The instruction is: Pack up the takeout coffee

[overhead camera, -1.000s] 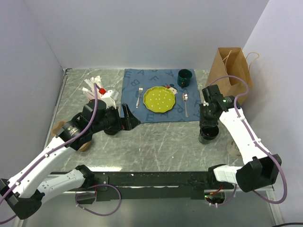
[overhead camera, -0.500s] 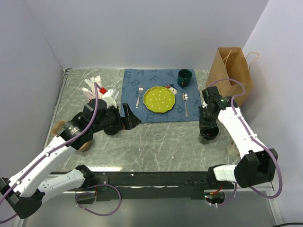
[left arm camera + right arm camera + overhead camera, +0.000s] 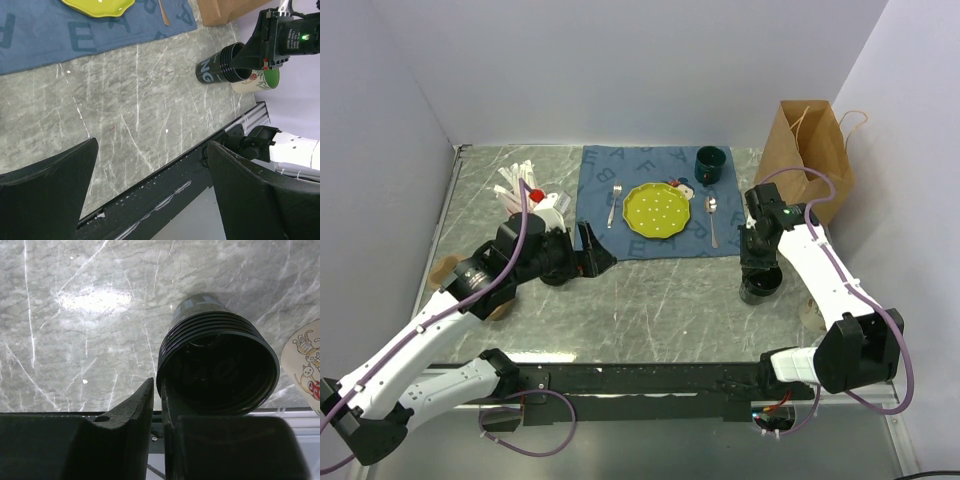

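1 s on | right pincer (image 3: 158,390) clenched on black cup (image 3: 212,326) rim (cup unmoved) | left pincer (image 3: 152,145) released

Your left arm (image 3: 410,345) and right arm (image 3: 825,275) wear white shells, black joints and purple cables; the left gripper (image 3: 150,195) has black wedge fingers.

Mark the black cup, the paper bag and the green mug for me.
black cup (image 3: 210,325), right wrist view, ribbed rim.
paper bag (image 3: 805,140), top view, front face.
green mug (image 3: 709,163), top view, mouth.
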